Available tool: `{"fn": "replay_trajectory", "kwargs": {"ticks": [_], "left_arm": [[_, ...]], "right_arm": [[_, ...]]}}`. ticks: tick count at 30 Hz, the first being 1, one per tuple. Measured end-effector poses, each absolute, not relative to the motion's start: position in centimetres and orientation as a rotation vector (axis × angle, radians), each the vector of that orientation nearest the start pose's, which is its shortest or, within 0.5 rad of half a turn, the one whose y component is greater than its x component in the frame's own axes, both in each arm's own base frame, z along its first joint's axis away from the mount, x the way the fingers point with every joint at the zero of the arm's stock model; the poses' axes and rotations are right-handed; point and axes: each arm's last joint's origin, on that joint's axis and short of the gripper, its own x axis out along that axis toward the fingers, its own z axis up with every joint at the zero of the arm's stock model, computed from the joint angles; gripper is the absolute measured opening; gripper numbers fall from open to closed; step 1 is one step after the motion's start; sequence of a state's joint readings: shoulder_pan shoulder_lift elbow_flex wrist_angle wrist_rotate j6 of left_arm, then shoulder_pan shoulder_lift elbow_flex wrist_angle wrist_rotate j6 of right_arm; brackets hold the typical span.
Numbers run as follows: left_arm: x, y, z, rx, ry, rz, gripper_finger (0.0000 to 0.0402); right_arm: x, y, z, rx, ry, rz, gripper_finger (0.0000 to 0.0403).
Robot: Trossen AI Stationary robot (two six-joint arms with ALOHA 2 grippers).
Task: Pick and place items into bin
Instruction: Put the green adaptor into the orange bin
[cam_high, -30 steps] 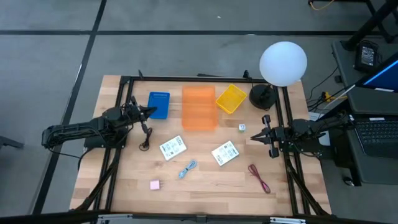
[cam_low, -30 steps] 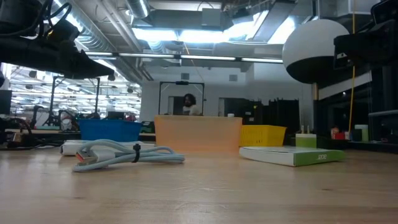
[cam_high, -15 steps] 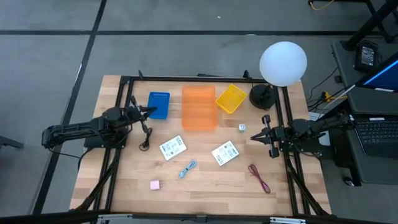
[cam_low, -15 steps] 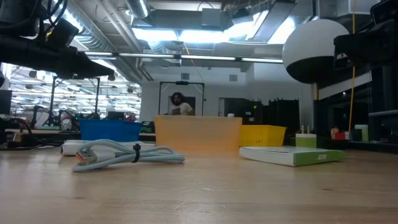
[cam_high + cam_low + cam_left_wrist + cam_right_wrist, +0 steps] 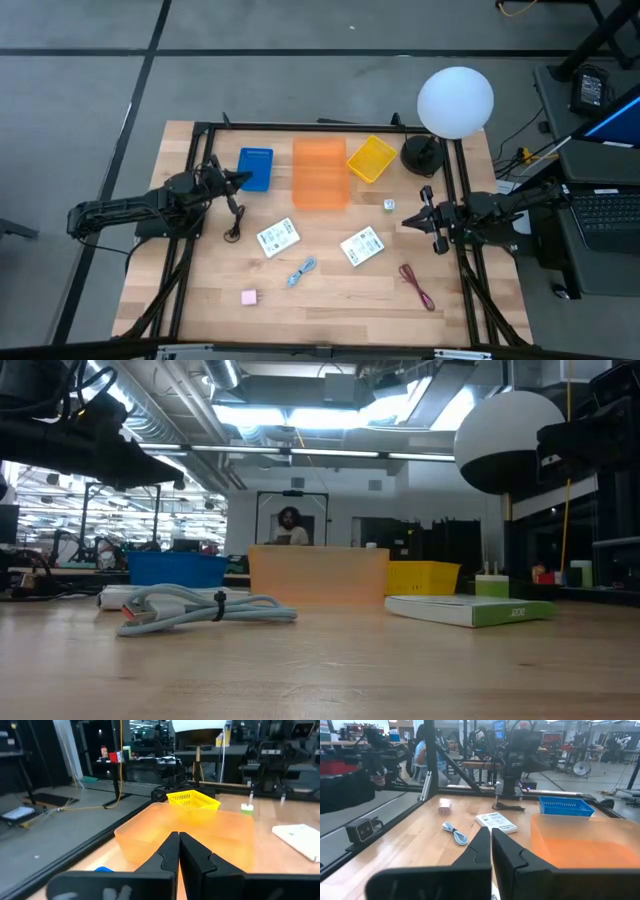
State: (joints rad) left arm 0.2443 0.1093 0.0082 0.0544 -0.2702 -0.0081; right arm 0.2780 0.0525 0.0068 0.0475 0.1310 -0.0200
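Nothing is in a bin yet, as far as I can judge. My left gripper (image 5: 243, 178) hangs over the bench's left side, by the blue bin (image 5: 256, 168), fingers pressed together on nothing. My right gripper (image 5: 404, 221) waits at the right edge, pinched shut and empty as well.

The three bins sit in a row along the far edge: the blue one, the orange bin (image 5: 320, 173) in the middle, the yellow bin (image 5: 371, 158) tilted beside it. From above all three look bare inside (I cannot see into their corners), so the whole job is left.

The items lie loose on the wood:
- One white packet (image 5: 278, 236) lies near the bench's middle, its long axis running from near-left to far-right.
- The second white packet (image 5: 361, 246) is toward the right side, slanted the same way.
- The light-blue piece (image 5: 302, 270) lies nearer the near edge, also slanted near-left to far-right.
- The pink cube (image 5: 249, 297) sits close to the near-left corner.
- The tiny greenish cube (image 5: 389, 205) sits just in front of the yellow bin.
- The dark-red cord (image 5: 417, 285) stretches toward the near-right corner, from far-left to near-right.
- The black cord (image 5: 234, 222) lies on the wood close by my left wrist, running roughly far to near.

The white globe lamp (image 5: 455, 101) at the far-right corner stays out of it.
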Motion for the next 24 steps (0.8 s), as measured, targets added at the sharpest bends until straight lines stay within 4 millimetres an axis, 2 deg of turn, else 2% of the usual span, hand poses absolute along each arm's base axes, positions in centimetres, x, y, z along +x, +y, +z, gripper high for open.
{"fn": "replay_trajectory", "kwargs": {"ticks": [3,12,20,24], "left_arm": [[9.8,3.2,16.3,-0.012,0.045,0.484,0.0006],[10.2,2.4,16.2,-0.034,0.051,0.208,0.0003],[10.5,2.6,15.6,-0.056,0.12,0.231,0.0003],[10.8,2.6,15.1,-0.063,0.175,0.229,0.0002]], "right_arm": [[9.7,2.4,16.6,0.001,-0.001,0.147,0.0],[9.8,2.4,16.5,0.076,0.015,0.148,0.0],[10.1,2.5,16.2,0.169,0.064,0.151,0.0],[10.1,2.5,16.1,0.162,0.071,0.15,0.0]]}}
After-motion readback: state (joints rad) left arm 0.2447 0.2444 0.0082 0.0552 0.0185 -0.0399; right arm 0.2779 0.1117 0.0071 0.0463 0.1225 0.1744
